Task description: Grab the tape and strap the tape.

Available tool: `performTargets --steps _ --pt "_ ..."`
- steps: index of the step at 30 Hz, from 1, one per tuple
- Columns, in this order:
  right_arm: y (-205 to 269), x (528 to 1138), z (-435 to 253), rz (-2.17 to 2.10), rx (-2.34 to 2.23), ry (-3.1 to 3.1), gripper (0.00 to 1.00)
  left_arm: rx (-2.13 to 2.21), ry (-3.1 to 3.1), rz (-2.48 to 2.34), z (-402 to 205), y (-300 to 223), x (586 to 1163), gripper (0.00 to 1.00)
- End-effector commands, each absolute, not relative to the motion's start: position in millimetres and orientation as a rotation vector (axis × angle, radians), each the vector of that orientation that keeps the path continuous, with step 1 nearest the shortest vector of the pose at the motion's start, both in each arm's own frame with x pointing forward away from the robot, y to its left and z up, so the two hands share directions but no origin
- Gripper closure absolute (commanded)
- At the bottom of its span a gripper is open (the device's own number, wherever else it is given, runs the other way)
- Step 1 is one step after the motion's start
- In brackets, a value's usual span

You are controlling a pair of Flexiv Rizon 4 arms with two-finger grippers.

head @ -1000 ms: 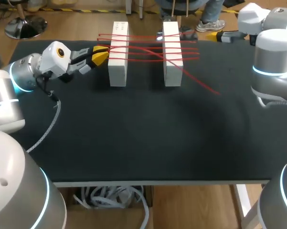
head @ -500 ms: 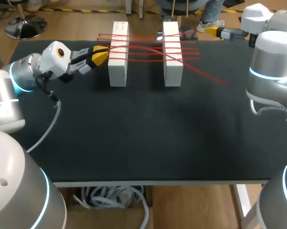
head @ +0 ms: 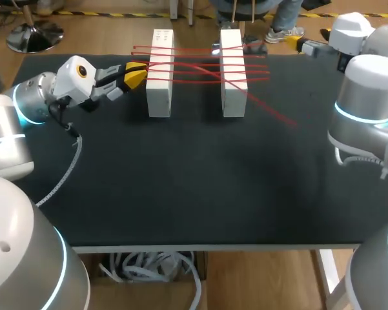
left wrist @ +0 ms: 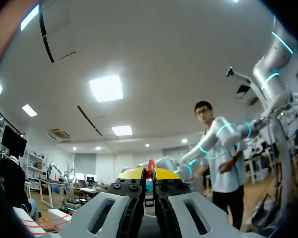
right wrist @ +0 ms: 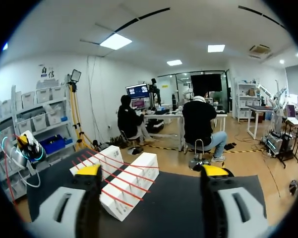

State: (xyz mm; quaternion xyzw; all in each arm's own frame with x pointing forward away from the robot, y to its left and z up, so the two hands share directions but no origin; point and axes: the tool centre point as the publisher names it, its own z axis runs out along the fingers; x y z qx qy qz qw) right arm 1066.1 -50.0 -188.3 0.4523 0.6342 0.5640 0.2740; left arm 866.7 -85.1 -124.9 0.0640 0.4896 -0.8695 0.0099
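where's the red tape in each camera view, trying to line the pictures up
Head view: red tape strung across the two white blocks at the table's far side, one end in the left gripper.
Left wrist view: a red bit pinched between that gripper's yellow tips.
Right wrist view: strands across the blocks, ahead of the open right gripper.
Shared landmark: the white blocks, in head and right wrist views.

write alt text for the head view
Separate strips of red tape lie across a white left block and right block on a black table. The left gripper pinches the tape by the left block; the right gripper hovers near the far right corner.
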Motion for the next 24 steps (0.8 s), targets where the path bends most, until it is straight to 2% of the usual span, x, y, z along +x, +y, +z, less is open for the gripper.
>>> performTargets --steps 1,24 --pt "-55 1052 -186 1.579 1.23 1.621 0.0 0.202 1.528 -2.716 -125 -85 867 1.0" --pt "-63 989 -170 1.807 1.702 1.08 0.0 0.202 1.528 -2.716 -125 -85 867 1.0"
